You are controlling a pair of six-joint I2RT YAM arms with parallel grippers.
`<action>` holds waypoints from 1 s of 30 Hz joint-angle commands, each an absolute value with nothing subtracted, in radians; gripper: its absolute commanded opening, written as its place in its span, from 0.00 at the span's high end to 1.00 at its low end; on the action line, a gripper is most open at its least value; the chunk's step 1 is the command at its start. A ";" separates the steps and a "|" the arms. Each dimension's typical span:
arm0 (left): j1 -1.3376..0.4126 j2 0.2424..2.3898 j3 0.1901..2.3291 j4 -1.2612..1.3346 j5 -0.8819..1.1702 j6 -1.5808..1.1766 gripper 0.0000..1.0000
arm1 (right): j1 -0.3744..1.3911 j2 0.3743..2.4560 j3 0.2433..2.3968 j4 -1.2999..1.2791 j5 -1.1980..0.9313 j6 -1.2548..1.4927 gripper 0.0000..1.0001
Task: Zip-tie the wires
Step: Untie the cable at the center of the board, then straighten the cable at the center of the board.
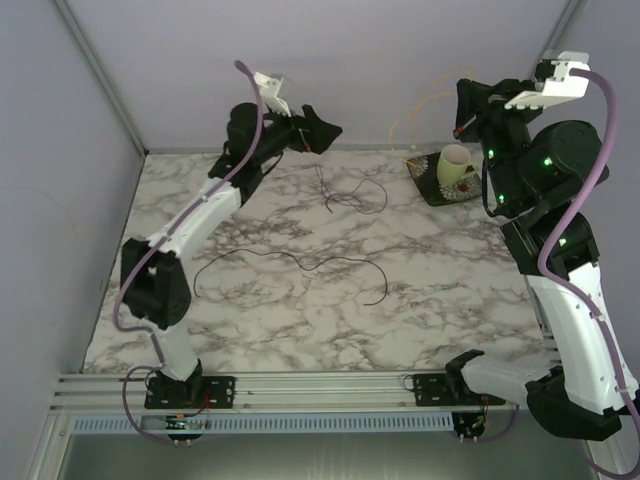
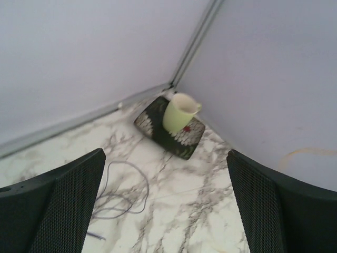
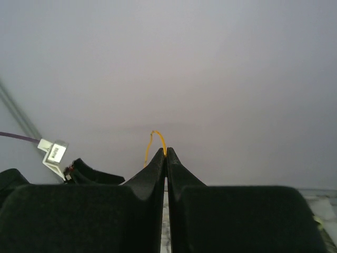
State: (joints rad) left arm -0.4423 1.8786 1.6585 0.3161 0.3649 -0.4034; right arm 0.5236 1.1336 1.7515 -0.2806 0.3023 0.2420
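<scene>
Wires curl loosely on marble table, one long strand nearer the arms | hair-thin, limp, likely slippery; best gathered where loops cross | left gripper spread wide, empty, above them | right gripper pinched on thin yellow strip, raised near cup

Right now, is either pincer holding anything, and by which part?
The right pincer pinches a thin yellow strand just beside its bend. The left pincer is open, holding nothing.

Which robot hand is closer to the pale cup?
Right. The right gripper, pinching a yellow tie, hangs above the cup; the left gripper hovers well to its left.
</scene>
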 commanded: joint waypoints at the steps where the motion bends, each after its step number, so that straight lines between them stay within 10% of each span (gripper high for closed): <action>1: -0.443 1.779 1.612 0.253 0.488 -0.315 0.00 | 0.518 1.160 1.826 -0.276 0.165 0.341 1.00; 17: -0.460 1.368 0.869 0.886 0.389 -0.320 0.00 | 0.517 1.298 1.975 -0.276 -0.072 0.477 1.00; 30: -0.587 1.478 0.851 1.092 0.480 -0.457 0.00 | 0.516 1.284 1.913 -0.231 -0.147 0.547 1.00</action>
